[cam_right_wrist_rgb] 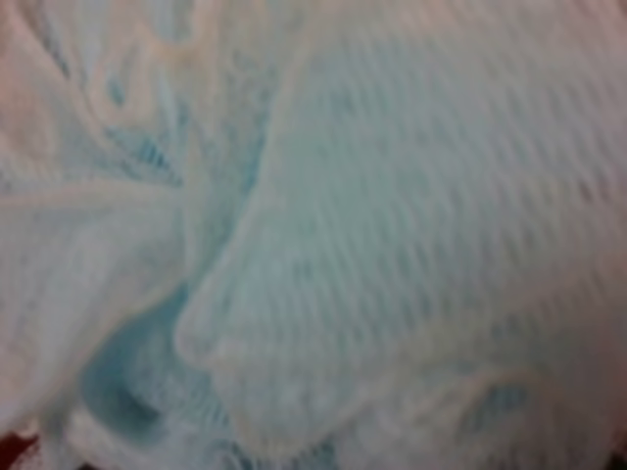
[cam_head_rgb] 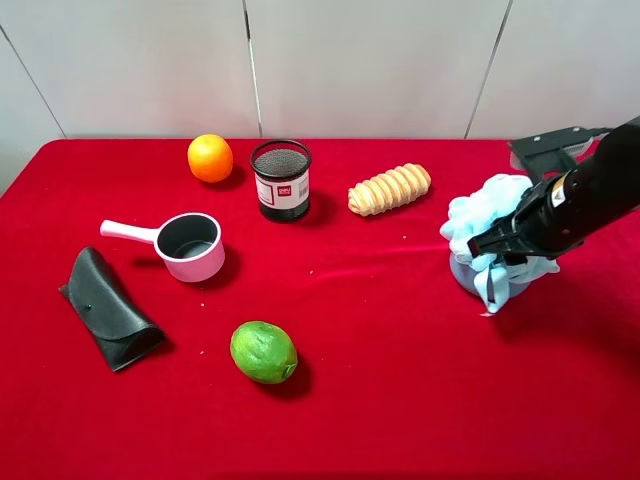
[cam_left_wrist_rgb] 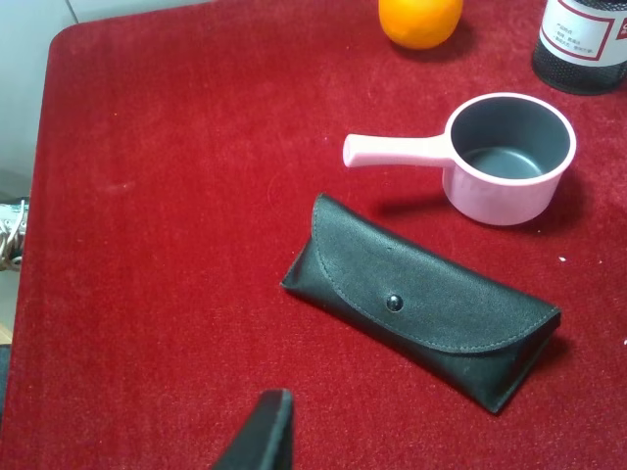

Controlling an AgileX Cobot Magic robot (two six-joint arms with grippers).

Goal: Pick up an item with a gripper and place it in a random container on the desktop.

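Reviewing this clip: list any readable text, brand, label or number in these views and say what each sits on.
No text can be read for certain.
Black mesh cup: red-and-white label, print too small in the high view; the left wrist view shows lines of small print, too blurred to read.
Right arm: small yellow label, illegible.
Glasses case, pink pot, bath pouf: no text visible.

A lab test bench — red cloth tabletop (cam_head_rgb: 400,400), plain white panel wall (cam_head_rgb: 350,60).
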